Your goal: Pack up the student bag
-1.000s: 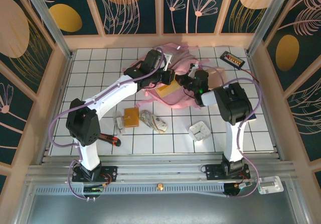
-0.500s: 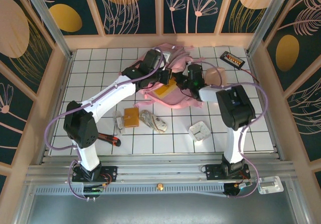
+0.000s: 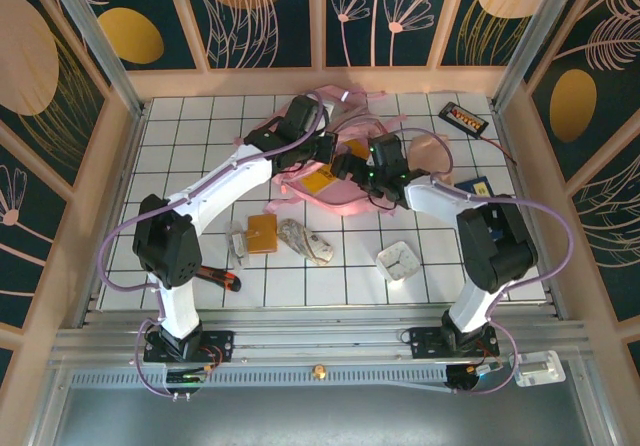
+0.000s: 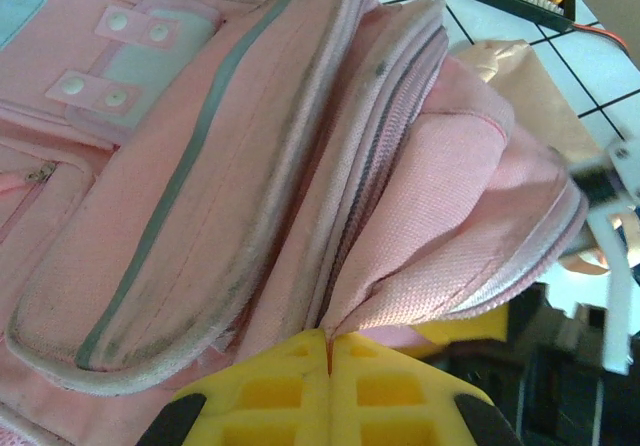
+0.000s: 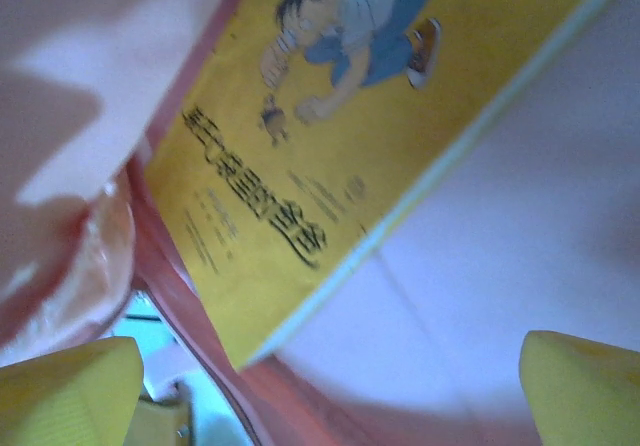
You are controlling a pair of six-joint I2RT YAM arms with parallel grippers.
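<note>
The student bag (image 3: 352, 126) is a large pink backpack lying at the back middle of the tiled table. My left gripper (image 3: 325, 150) is shut on the pink fabric edge of its opening and holds it up; in the left wrist view the yellow fingers (image 4: 328, 344) pinch that fabric beside the zip of the bag (image 4: 200, 196). A yellow book (image 3: 321, 180) with a cartoon cover (image 5: 330, 116) lies in the opening. My right gripper (image 3: 352, 167) reaches into the bag, open (image 5: 325, 396), with the book lying free just ahead of its fingertips (image 5: 60, 391).
A black charger (image 3: 463, 117) lies at the back right and a blue item (image 3: 472, 184) near the right arm. In front of the bag are a brown notebook (image 3: 262, 233), a crumpled bundle (image 3: 305, 241), a white square clock (image 3: 399, 260) and a red-black tool (image 3: 216, 278).
The right gripper has opened and let go of the yellow book, then moved toward the front of the table. The left gripper has kept its hold on the bag's edge.
</note>
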